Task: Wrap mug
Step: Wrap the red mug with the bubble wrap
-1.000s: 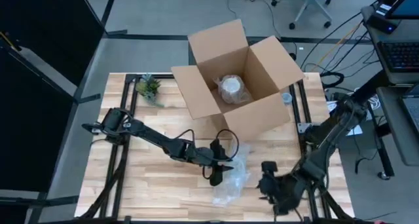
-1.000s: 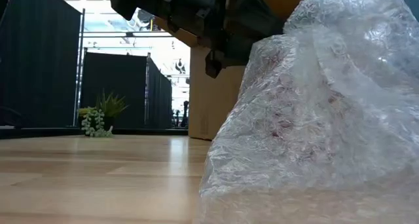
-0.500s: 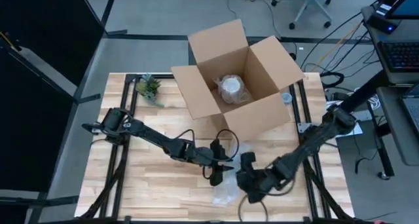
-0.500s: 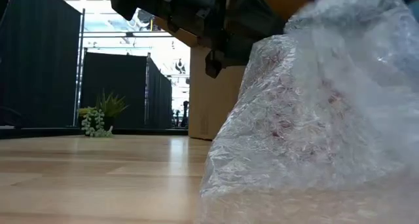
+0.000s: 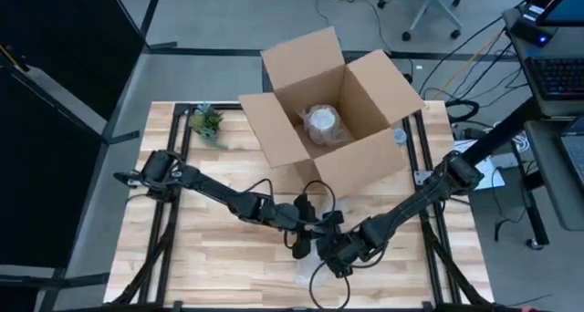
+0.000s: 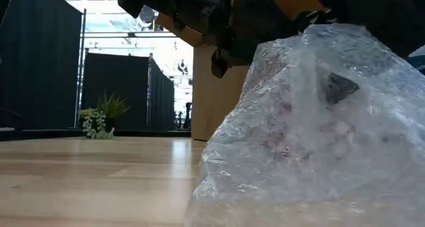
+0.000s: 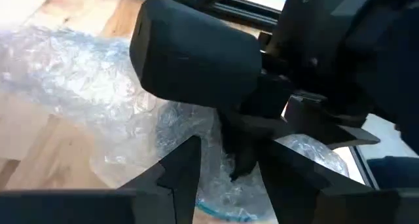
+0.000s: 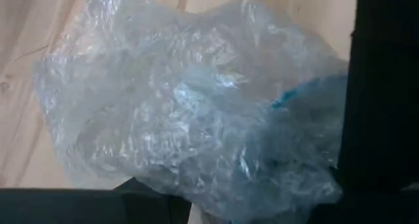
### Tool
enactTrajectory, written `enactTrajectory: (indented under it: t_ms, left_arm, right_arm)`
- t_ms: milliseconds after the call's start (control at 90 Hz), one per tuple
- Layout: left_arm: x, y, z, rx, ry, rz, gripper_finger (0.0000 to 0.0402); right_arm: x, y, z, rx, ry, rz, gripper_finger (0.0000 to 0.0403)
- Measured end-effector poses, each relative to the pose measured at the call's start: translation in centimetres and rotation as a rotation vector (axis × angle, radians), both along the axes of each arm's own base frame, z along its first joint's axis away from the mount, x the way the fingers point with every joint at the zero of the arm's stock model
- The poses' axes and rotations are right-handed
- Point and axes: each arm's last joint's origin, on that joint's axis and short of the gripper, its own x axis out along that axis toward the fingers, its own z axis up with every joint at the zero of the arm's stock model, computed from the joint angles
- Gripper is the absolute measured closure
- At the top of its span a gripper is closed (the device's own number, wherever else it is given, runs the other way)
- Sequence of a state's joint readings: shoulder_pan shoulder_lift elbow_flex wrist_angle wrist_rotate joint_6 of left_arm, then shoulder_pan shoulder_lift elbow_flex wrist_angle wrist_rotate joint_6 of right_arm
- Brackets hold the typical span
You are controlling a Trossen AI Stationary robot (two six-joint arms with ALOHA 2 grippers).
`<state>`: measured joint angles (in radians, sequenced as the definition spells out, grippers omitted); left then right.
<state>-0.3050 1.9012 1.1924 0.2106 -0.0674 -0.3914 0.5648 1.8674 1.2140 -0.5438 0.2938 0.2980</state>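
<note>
**A:** High view first: we've got both arms crowded over the bubble wrap bundle [image 5: 315, 262] near the front edge of the table [image 5: 210, 257], roughly 6 o'clock from the open cardboard box [image 5: 333, 111]. The left gripper [image 5: 304, 241] sits at the bundle's 11 o'clock edge, the right gripper [image 5: 336, 251] just at its 2 o'clock side, and the two are almost touching.

**B:** Where's the mug, though? We only see a hint of blue [image 8: 308, 96] through the plastic in the right wrist view, so we guess it's inside the bundle, but we can't say which way its long axis runs.

**A:** Agreed. The crumpled wrap itself trails toward 6 o'clock, away from both grippers.

**B:** Jaws? In the left wrist view we see the left fingers [image 7: 180, 168] spread apart, with the bundle held between them. For the right one, we can't tell.

**A:** Same here. Both are about equally near, so we think the next fold hinges on whichever gets a grip on the loose 6 o'clock flap.

**B:** There's also something wrapped [image 5: 321, 122] already sitting in the box.
</note>
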Motion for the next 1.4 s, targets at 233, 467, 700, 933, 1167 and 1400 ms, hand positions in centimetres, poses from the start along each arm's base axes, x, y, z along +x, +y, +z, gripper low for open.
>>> enactTrajectory:
  t_ms: [233,467,700,933,1167,1400]
  left_arm:
    - [-1.3,-1.1,2.7,0.038,-0.051,-0.009,0.0260]
    - [0.0,-1.1,-1.0,0.071,-0.003,0.043,0.0260]
    - [0.6,-1.1,-2.9,0.073,0.029,0.059,0.0260]
    - [0.7,-1.0,-3.0,0.073,0.030,0.053,0.0260]
    - [0.7,-1.0,-3.0,0.072,0.029,0.050,0.0260]
    - [0.7,-0.9,-3.0,0.071,0.029,0.051,0.0260]
  right_arm:
    - [0.0,0.0,0.0,-0.001,0.001,0.005,0.0245]
    - [0.3,0.1,0.1,0.014,-0.020,0.011,0.0245]
    - [0.3,0.1,0.8,0.021,-0.032,0.022,0.0245]
    - [-0.4,0.2,5.6,0.068,-0.050,0.005,0.0245]
    - [-3.4,0.3,10.6,0.108,-0.069,-0.032,0.0245]
    - [-6.5,-0.8,12.1,0.079,-0.028,-0.188,0.0245]
